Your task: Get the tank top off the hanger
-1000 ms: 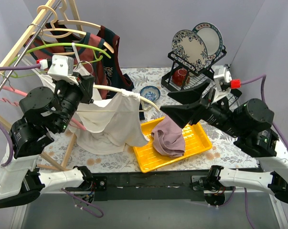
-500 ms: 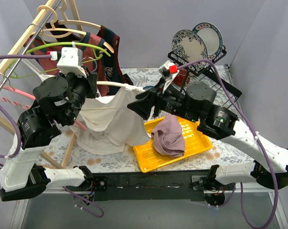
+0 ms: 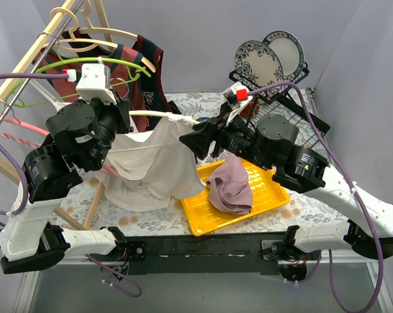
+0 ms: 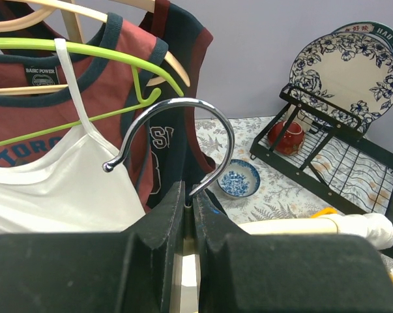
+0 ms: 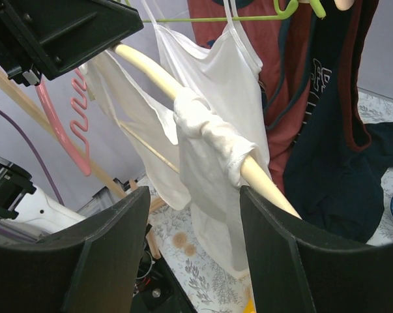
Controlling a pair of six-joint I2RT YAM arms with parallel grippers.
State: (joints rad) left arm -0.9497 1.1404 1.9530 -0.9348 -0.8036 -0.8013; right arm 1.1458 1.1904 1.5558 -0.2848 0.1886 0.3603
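Note:
The white tank top point(image 3: 150, 171) hangs on a cream wooden hanger point(image 3: 206, 140) with a metal hook point(image 4: 227, 127). My left gripper point(image 3: 120, 109) is shut on the hanger's neck just below the hook, as the left wrist view point(image 4: 189, 203) shows. The top's right strap point(image 5: 206, 134) is bunched around the hanger arm point(image 5: 144, 66). My right gripper point(image 5: 193, 218) is open, its jaws wide apart, just in front of and below that strap, not touching it. In the top view the right gripper point(image 3: 187, 139) sits at the hanger's right end.
A yellow tray point(image 3: 277, 195) holds a mauve cloth point(image 3: 230, 186). A blue bowl point(image 3: 204, 127) and a dish rack with plates point(image 3: 268, 65) stand behind. A red and navy jersey point(image 3: 147, 85) and other hangers hang on the wooden rail point(image 3: 27, 65) at left.
My right arm swung from the right side across the tray to the hanger's right end, then edged slightly back. The left arm turned the hanger a little.

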